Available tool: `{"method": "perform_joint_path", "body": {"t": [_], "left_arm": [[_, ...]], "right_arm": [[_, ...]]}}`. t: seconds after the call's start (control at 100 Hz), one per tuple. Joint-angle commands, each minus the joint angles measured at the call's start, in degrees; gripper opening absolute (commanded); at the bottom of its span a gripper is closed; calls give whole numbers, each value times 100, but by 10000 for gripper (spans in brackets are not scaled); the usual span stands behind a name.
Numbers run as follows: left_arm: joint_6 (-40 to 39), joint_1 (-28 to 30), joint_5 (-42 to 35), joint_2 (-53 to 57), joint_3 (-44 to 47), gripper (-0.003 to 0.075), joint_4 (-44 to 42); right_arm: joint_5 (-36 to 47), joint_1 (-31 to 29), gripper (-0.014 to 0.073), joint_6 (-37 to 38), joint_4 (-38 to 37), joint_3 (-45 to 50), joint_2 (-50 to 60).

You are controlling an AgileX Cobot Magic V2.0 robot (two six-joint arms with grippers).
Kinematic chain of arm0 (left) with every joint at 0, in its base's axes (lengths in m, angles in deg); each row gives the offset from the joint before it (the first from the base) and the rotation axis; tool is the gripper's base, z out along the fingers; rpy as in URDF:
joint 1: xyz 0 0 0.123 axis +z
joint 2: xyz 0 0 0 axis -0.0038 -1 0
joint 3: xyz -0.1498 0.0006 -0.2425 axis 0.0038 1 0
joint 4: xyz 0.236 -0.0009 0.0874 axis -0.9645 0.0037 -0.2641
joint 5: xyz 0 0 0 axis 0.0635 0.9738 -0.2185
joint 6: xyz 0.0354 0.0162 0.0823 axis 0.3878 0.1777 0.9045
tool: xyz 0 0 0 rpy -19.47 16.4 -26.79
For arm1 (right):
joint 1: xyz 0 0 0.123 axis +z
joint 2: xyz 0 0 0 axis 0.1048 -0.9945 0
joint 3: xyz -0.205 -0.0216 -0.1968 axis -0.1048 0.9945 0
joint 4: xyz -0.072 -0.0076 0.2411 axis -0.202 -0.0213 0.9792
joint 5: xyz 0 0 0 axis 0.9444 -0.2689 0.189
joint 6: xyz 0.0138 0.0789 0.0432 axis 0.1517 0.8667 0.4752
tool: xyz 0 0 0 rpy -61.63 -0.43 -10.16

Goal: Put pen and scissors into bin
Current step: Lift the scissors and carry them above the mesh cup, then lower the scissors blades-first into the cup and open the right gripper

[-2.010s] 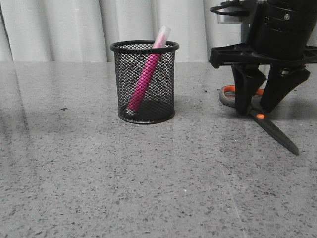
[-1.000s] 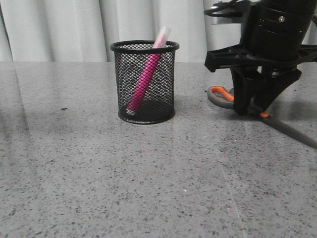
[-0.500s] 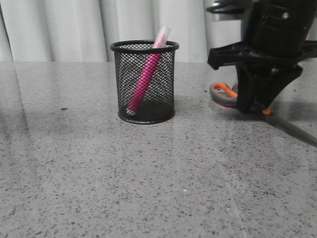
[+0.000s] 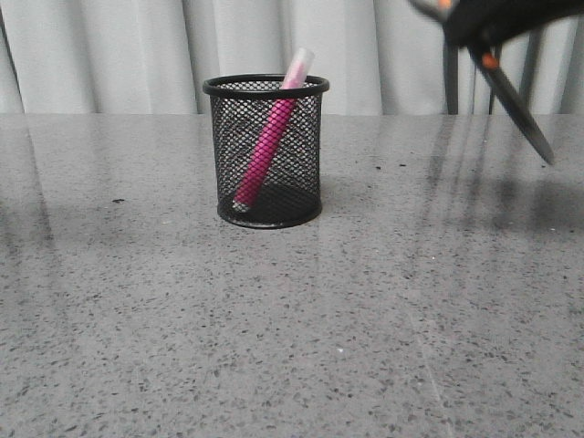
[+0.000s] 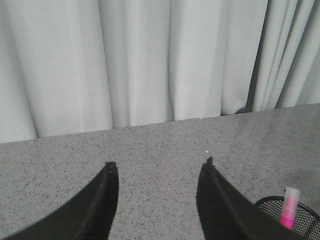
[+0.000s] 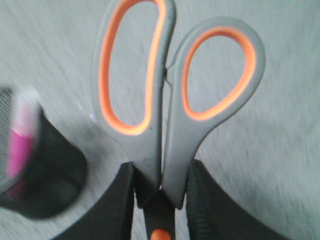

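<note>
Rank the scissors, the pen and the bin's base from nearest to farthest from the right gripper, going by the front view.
1. Scissors: held in the right gripper, up at the right.
2. Pen: leaning in the bin, its cap above the rim.
3. Bin base: lowest, on the table.

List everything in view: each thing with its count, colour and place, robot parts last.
bin: 1, black wire mesh, upright on the table, left of centre in the front view.
pen: 1, pink with a whitish cap, leaning inside the bin, cap above the rim.
scissors: 1, grey handles lined orange, dark blades, held in the air at the upper right of the front view, off the table.
table: 1, grey speckled, under everything.
curtain: 1, pale grey-white, behind the table.
left gripper: 1, black, open and holding nothing, above the table.
right gripper: 1, black, shut on the scissors just below the handle loops.
</note>
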Motion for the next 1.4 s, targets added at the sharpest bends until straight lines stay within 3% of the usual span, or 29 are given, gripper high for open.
{"method": "perform_joint_path", "body": {"t": [0.0, 0.24, 0.51, 0.87, 1.06, 1.39], "left_arm": [[7, 10, -389, 85, -146, 334, 37], [7, 10, -389, 85, -146, 334, 37], [7, 10, -389, 85, -146, 334, 37], [7, 10, -370, 85, -146, 334, 37], [7, 10, -366, 85, -146, 334, 37], [7, 10, -366, 85, -146, 334, 37]], "right_arm": [[1387, 149, -67, -14, 38, 30, 374], [3298, 876, -67, -14, 38, 52, 118], [5250, 1151, -67, -14, 38, 52, -658], [5782, 1280, -67, -14, 38, 77, -1339], [6673, 1280, -67, -14, 38, 663, -1355], [7085, 1280, -67, -4, 38, 1099, -1563]]}}
